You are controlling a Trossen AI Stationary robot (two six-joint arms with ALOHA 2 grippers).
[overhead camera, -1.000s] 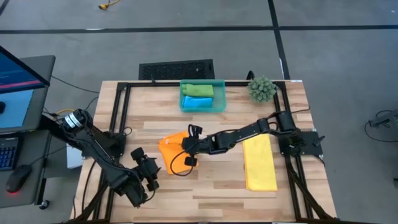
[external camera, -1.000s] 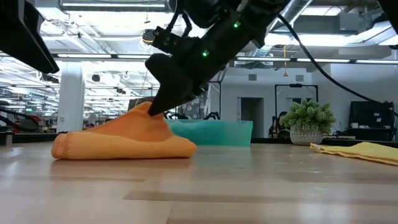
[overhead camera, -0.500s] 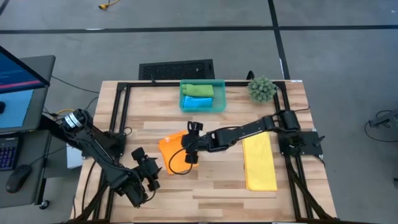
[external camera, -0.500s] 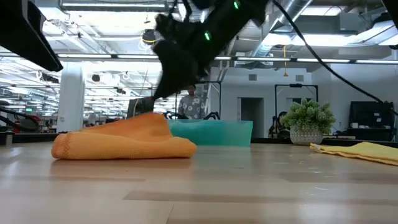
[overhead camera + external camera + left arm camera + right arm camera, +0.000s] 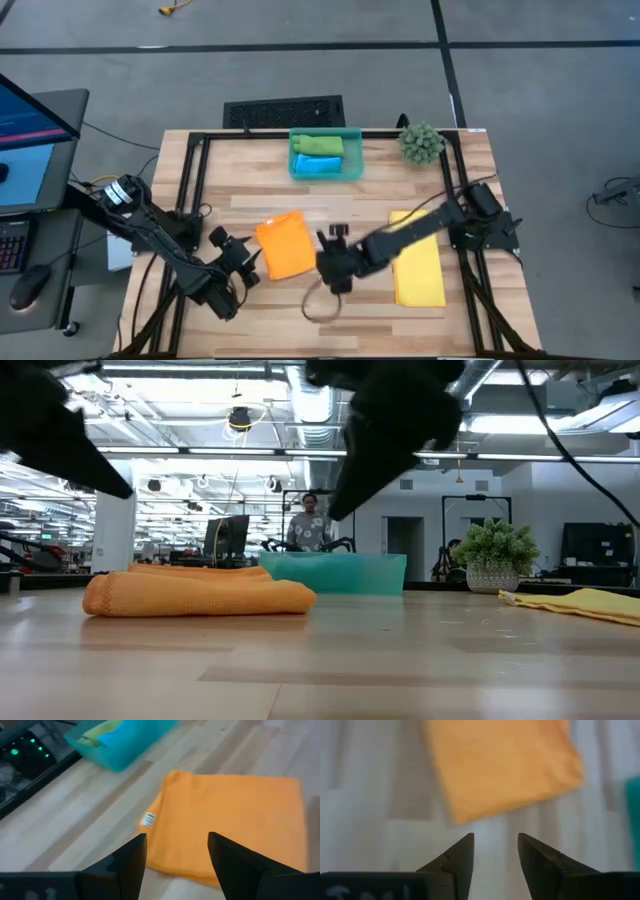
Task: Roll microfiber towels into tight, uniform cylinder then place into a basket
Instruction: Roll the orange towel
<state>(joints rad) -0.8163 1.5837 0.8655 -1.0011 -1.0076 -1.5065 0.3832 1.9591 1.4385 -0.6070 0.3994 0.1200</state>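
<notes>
Where a second ago we saw the right end effector [image 5: 334, 268] pinching up a fold of the orange towel [image 5: 285, 246] from above, in the high view it now hovers over the bare bench [image 5: 340, 200] just beside that towel's right edge, holding nothing. That towel has dropped from a bunched heap into a flat folded rectangle. The left end effector [image 5: 243, 260] still hovers just beside the towel's left edge. At the far edge the basket [image 5: 352, 150] holds the green towel [image 5: 320, 144] and the blue towel [image 5: 318, 164], rolled, unchanged. The yellow towel [image 5: 418, 258] lies flat at the right as before, partly under the right arm, and the plant ball [image 5: 421, 143] stands at the far right corner.

From the low view, we see the orange towel [image 5: 200, 593] lying low and flat, its earlier peak gone; the dark right arm hangs above it, clear of the cloth. The basket [image 5: 340, 572] stands behind, and a person [image 5: 310, 525] shows in the room beyond.

Through the left wrist view, our fingers [image 5: 130, 860] stand apart, released, just short of the orange towel [image 5: 235, 820], its white tag [image 5: 148, 820] showing.

Through the right wrist view, the fingers [image 5: 460, 857] are parted over bare wood, the orange towel [image 5: 500, 765] ahead of them.
</notes>
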